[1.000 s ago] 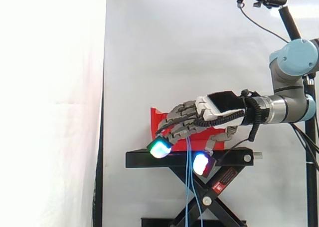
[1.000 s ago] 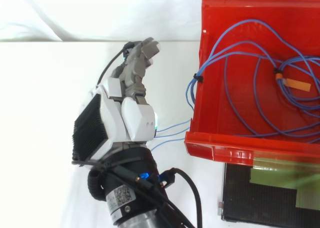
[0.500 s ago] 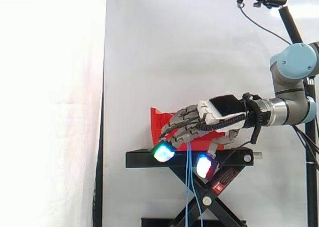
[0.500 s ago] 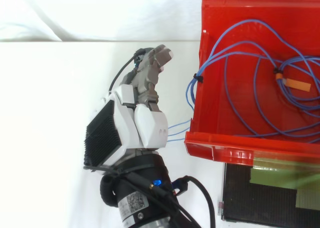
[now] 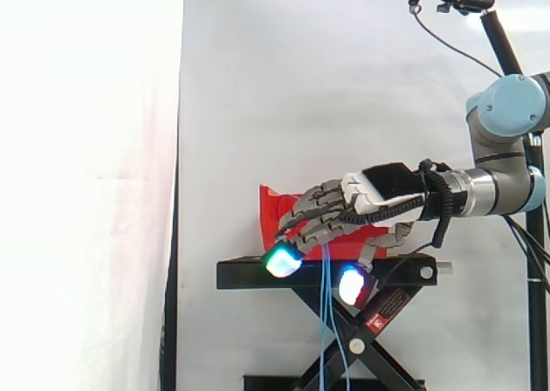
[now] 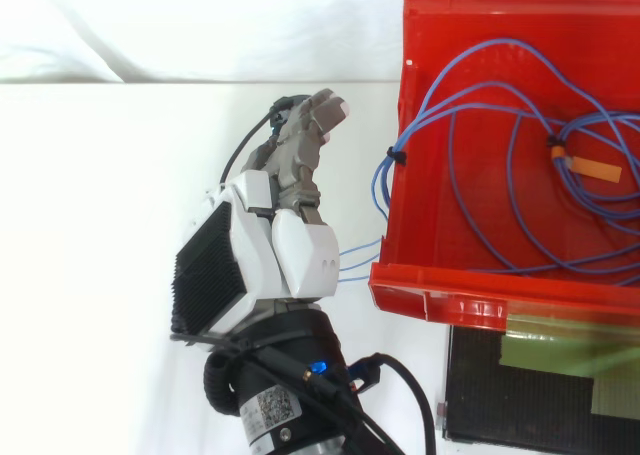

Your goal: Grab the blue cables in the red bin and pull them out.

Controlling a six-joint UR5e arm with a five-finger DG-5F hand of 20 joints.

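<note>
**Hand beside the red bin, blue strands running under it**

Seen from above, the glossy red plastic bin (image 6: 430,293) holds thin blue cables (image 6: 470,140) in loose, overlapping loops. A small black tie (image 6: 396,156) cinches them at the left wall, and an orange tag (image 6: 598,168) sits on the bundle. A few strands run out past the bin's left edge and pass under the hand (image 6: 292,260). The hand has a smooth white shell and a ribbed black back, and it sits just beside the bin. From the side, the same cables (image 5: 325,322) drop straight down below the hand, past the black scissor stand (image 5: 249,275). Whether the hand actually grips them, I cannot tell.
</note>
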